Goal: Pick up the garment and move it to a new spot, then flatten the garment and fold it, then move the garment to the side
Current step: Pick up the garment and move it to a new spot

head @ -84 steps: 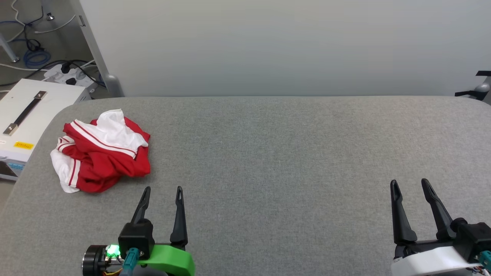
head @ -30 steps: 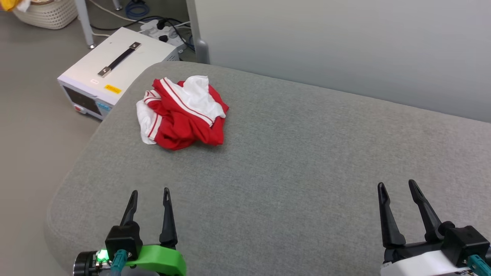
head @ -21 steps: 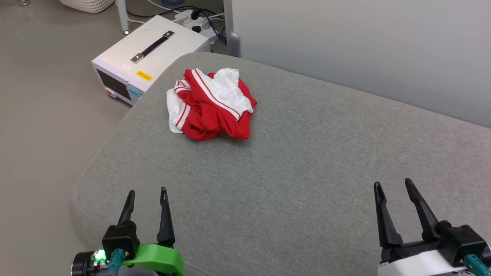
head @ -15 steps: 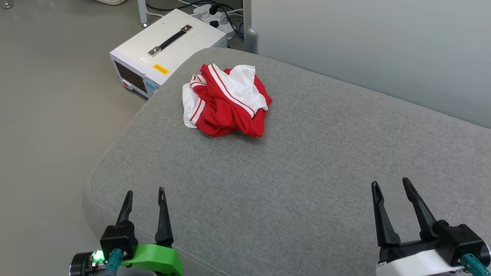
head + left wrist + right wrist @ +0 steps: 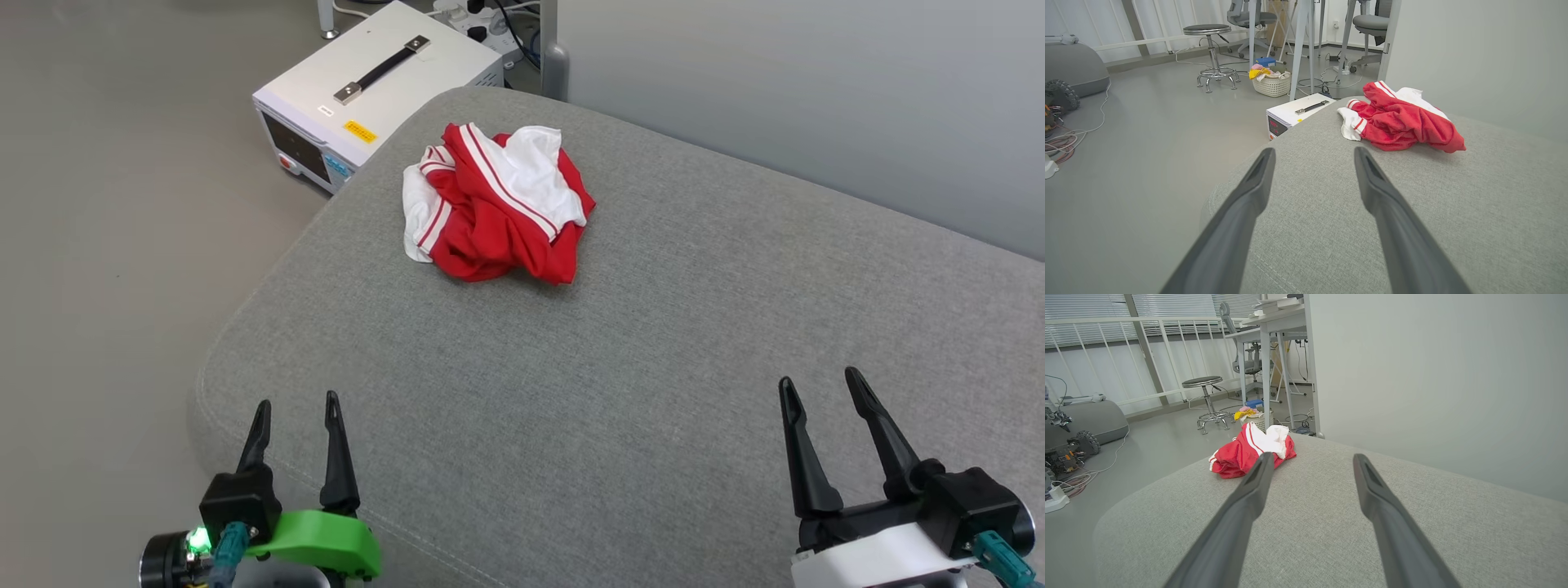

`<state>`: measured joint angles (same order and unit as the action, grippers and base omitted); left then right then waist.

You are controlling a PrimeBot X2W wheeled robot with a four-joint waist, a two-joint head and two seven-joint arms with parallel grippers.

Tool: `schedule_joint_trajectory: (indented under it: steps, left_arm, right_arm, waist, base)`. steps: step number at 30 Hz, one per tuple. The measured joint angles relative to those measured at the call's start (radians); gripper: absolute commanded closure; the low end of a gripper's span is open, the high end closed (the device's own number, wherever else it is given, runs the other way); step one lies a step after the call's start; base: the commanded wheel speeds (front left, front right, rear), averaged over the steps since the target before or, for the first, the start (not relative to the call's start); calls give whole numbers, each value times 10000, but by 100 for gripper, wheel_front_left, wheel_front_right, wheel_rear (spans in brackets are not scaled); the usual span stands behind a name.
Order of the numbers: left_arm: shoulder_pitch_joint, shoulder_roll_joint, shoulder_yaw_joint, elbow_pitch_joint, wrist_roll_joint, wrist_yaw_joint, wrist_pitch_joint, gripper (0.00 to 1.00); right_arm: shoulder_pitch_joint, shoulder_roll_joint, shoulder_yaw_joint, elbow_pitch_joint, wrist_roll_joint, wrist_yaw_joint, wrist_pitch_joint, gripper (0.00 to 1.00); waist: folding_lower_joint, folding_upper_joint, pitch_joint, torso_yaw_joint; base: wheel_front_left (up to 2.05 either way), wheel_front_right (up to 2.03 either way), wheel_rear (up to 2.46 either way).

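The crumpled red-and-white jersey T-shirt lies on the grey fabric-covered table near its far left corner, well apart from my left gripper and my right gripper, both spread wide, holding nothing.

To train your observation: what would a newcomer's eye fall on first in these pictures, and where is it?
The crumpled red and white jersey T-shirt stands out first, heaped near the far left corner of the grey fabric-covered table. Next come the left gripper and right gripper, both open and empty at the near edge, short of it. On the floor beyond that corner sits a white box with a black handle.
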<state>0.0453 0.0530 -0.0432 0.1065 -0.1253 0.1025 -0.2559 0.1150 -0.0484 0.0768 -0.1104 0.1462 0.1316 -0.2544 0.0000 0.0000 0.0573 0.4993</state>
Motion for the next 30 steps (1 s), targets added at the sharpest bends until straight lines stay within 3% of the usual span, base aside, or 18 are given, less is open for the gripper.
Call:
schedule_joint_trajectory:
  steps: [4,13,18,23,27,30]
  left_arm:
    - [-612,-2,257,27,-104,-234,0,0]
    - [-3490,182,1181,217,-8,-1360,-2,0]
    - [-5823,840,1452,899,-36,-2017,-2,0]
    - [-7262,1402,1369,1542,-309,-2222,-2,0]
    - [-8179,2052,853,2648,-717,-2270,151,0]
    - [-8876,2665,-73,3260,-1517,-2276,940,0]
  right_arm:
    - [-119,-2,0,-8,-65,-2,0,0]
    - [-714,-2,159,-234,-560,-2,0,0]
    - [-1385,2,234,-575,-947,-2,0,0]
    - [-1896,-79,297,-882,-1103,-2,0,0]
    - [-2179,-107,353,-1101,-1168,-2,0,0]
    - [-2309,-134,397,-1221,-1193,-2,0,0]
  waist:
    - [0,0,116,-202]
    - [0,0,741,-834]
    - [0,0,1569,-1340]
    - [1,0,2314,-1775]
    - [1,0,2892,-2148]
    - [2,0,3243,-2437]
  base:
    - [0,0,0]
    - [0,0,0]
    - [0,0,0]
    - [0,0,0]
    - [0,0,0]
    - [0,0,0]
